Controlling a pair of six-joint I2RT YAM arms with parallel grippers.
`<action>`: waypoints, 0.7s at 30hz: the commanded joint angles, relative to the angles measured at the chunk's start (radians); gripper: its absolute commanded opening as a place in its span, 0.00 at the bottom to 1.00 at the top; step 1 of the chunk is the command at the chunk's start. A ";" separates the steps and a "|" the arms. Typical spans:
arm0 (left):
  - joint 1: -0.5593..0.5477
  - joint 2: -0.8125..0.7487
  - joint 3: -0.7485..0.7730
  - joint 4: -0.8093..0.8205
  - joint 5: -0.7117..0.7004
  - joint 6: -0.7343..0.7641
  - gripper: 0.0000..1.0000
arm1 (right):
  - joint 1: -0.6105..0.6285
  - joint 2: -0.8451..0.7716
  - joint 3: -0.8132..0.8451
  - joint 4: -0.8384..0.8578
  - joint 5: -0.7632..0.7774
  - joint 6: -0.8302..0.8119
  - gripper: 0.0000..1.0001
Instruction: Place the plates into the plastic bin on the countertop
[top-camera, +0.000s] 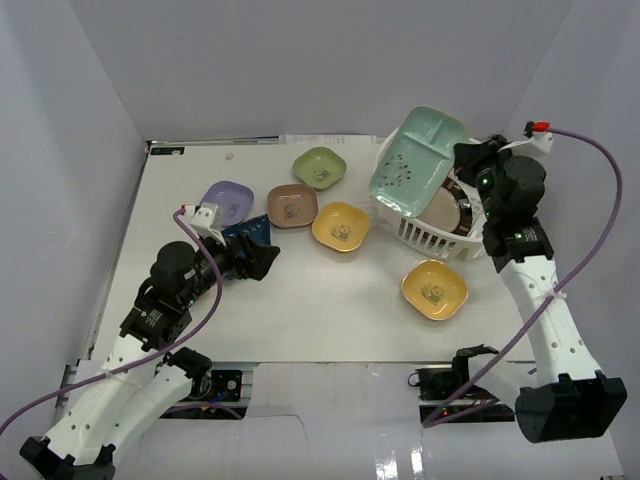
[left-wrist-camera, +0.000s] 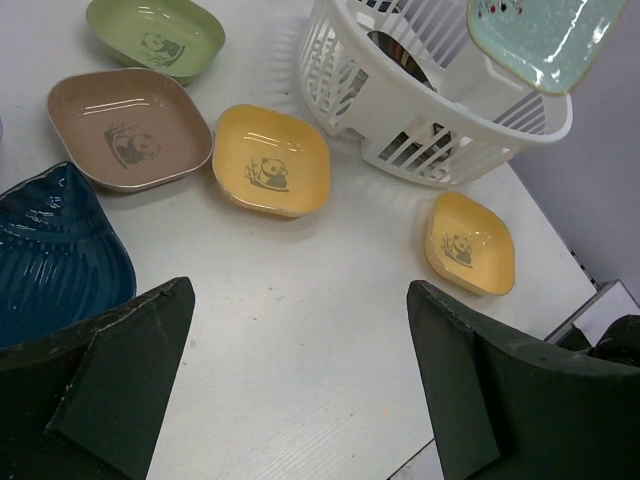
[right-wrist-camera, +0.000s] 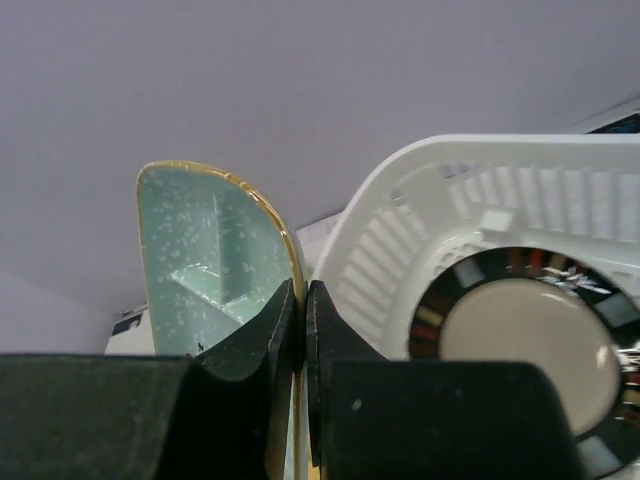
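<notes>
My right gripper (top-camera: 458, 166) is shut on the rim of the pale teal divided tray (top-camera: 415, 160), holding it tilted above the white plastic bin (top-camera: 425, 237); the wrist view shows the tray (right-wrist-camera: 200, 270) edge-on between the jaws. The large round dark-rimmed plate (top-camera: 448, 211) lies in the bin (right-wrist-camera: 400, 230). On the countertop sit the green dish (top-camera: 319, 167), brown dish (top-camera: 292, 205), yellow dish (top-camera: 340, 226), orange dish (top-camera: 435, 289) and lavender dish (top-camera: 228, 203). My left gripper (top-camera: 262, 258) is open and empty over bare table, left of the yellow dish (left-wrist-camera: 271, 159).
A dark blue ribbed leaf-shaped dish (left-wrist-camera: 50, 250) lies just beyond my left finger. Pale grey wall panels close in the table at the back and sides. The table's near edge (left-wrist-camera: 590, 300) runs close to the orange dish (left-wrist-camera: 469, 243).
</notes>
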 joint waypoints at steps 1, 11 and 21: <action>-0.013 -0.004 -0.004 0.002 0.012 0.000 0.98 | -0.184 0.087 0.084 0.033 -0.126 0.014 0.08; -0.039 0.001 -0.006 0.005 0.018 0.003 0.98 | -0.414 0.344 0.115 0.036 -0.304 0.061 0.08; -0.042 0.012 -0.008 0.004 0.021 0.005 0.98 | -0.431 0.548 0.116 0.060 -0.397 0.054 0.08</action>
